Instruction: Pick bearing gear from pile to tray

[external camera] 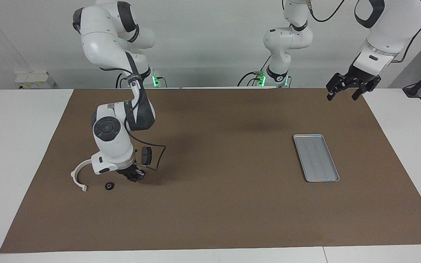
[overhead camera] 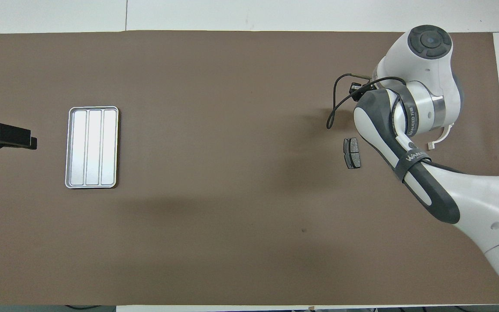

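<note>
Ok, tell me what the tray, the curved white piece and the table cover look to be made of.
Tray: likely thin metal, silver-grey with a satin sheen and pressed ridges.
Curved white piece: probably plastic, matte white and evenly coloured.
Table cover: looks like brown paper or card, flat, dull, with no gloss.

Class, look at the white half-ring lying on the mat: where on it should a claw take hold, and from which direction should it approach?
Probably straight from above, jaws closing across the thin band partway along the white half-ring, one finger inside the curve, one outside. It appears to lie flat, so its sides offer little to pinch. Choose the stretch away from the right claw, which is shut low beside its other end.
</note>
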You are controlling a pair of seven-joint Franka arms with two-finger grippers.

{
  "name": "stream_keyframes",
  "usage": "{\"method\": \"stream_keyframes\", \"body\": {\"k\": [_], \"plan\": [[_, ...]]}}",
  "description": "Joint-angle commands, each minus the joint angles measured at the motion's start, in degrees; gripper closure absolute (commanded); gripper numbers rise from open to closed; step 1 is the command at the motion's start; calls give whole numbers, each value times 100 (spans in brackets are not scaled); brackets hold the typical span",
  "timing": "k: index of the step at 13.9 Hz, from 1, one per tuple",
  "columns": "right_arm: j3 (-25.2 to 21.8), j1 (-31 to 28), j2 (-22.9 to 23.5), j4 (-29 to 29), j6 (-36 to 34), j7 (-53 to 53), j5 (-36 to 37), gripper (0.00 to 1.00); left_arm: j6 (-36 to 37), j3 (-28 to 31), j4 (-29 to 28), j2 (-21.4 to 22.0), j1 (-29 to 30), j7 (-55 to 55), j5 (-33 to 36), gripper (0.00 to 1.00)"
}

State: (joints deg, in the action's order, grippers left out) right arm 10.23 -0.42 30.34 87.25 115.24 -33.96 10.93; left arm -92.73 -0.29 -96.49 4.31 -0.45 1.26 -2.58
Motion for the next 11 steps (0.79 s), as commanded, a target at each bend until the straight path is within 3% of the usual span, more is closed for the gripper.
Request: {"method": "stream_keyframes", "body": {"k": [1,4,11], "plan": [[268,15,-518,38,-553,109,-29,100,-35,38,-151,140,-25,-12,-67,0],[541,304,-976,38,-1046,-205,-64,100,-35,38,-151,140,-25,-12,-67,0],[989,1219,-1241,90,-1101,-3183,-705,100,-35,38,-151,140,-25,-12,-67,0]]}}
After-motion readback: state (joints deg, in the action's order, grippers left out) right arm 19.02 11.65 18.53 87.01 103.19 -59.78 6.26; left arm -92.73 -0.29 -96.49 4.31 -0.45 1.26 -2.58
